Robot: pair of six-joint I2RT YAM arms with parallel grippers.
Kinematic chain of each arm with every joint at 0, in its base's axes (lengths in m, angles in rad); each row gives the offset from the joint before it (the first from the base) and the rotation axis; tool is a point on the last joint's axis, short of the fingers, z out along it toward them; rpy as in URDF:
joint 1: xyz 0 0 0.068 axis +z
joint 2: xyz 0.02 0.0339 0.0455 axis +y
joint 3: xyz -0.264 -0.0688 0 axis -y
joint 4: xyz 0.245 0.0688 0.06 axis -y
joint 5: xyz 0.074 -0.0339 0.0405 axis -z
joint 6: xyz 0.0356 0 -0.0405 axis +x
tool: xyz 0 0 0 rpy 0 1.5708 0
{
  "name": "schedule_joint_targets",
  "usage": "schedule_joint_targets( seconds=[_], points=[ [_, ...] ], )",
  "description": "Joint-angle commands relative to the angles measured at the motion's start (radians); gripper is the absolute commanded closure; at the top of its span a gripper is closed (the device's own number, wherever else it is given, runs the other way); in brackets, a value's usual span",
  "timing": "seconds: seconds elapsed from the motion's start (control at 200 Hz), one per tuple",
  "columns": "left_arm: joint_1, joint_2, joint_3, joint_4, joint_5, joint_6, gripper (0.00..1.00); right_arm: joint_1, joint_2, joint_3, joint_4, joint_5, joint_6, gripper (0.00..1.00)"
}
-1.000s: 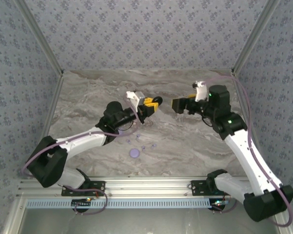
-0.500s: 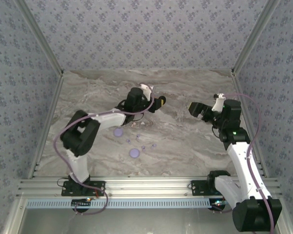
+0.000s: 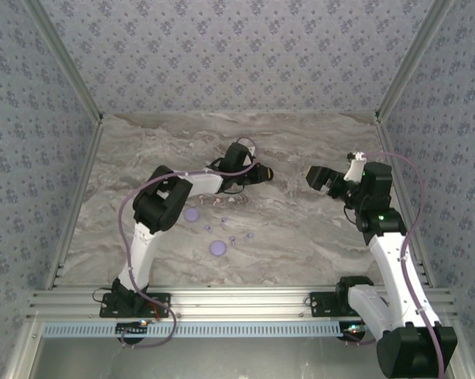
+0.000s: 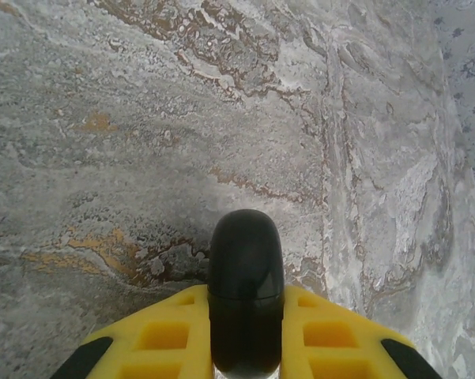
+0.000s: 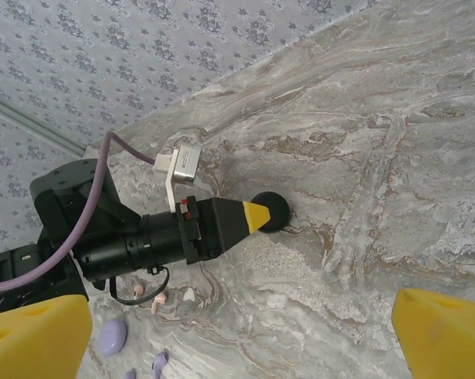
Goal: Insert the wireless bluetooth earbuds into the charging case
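Observation:
My left gripper (image 3: pixel 255 172) is shut on a black rounded charging case (image 4: pixel 245 272) with a seam across it, gripped between the yellow fingers (image 4: pixel 162 335). The case (image 5: pixel 270 212) pokes out past the fingertips, low over the marble table. Two pink earbuds (image 5: pixel 156 298) lie under the left wrist, and lilac earbuds (image 3: pixel 231 239) lie nearer the front. My right gripper (image 3: pixel 316 177) hangs open to the right of the case with nothing between its jaws. Its yellow fingertips (image 5: pixel 32 335) frame the bottom corners of the right wrist view.
Two lilac discs (image 3: pixel 191 214) (image 3: pixel 217 248) rest on the marble table (image 3: pixel 300 229) near the earbuds. Patterned walls (image 3: pixel 237 55) close the back and both sides. The left arm's cable (image 5: pixel 122 146) loops above its wrist.
The left arm has folded and swung its gripper right with the case. The right arm pulled back to the right, then stayed still.

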Motion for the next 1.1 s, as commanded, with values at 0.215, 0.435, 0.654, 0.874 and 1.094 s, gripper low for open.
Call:
schedule_joint_targets(
  seconds=[0.215,0.435,0.654,0.874,1.094],
  points=[
    [0.001,0.039,0.011,-0.025,-0.013,-0.037,0.77,-0.002,-0.011,-0.016,-0.015,0.001,0.01,0.0],
    [0.009,0.014,0.015,-0.066,-0.032,-0.002,0.59,-0.002,-0.011,-0.013,-0.026,0.015,0.007,0.0],
    [0.034,-0.05,0.007,-0.123,-0.072,0.048,0.48,-0.001,-0.006,-0.006,-0.045,0.034,-0.012,0.0],
    [0.059,-0.166,-0.011,-0.189,-0.111,0.125,0.41,0.002,0.011,0.012,-0.106,0.013,-0.086,0.0],
    [0.094,-0.415,-0.205,-0.1,-0.163,0.178,0.4,0.057,0.015,0.021,-0.183,-0.012,-0.167,0.0]
  ],
)
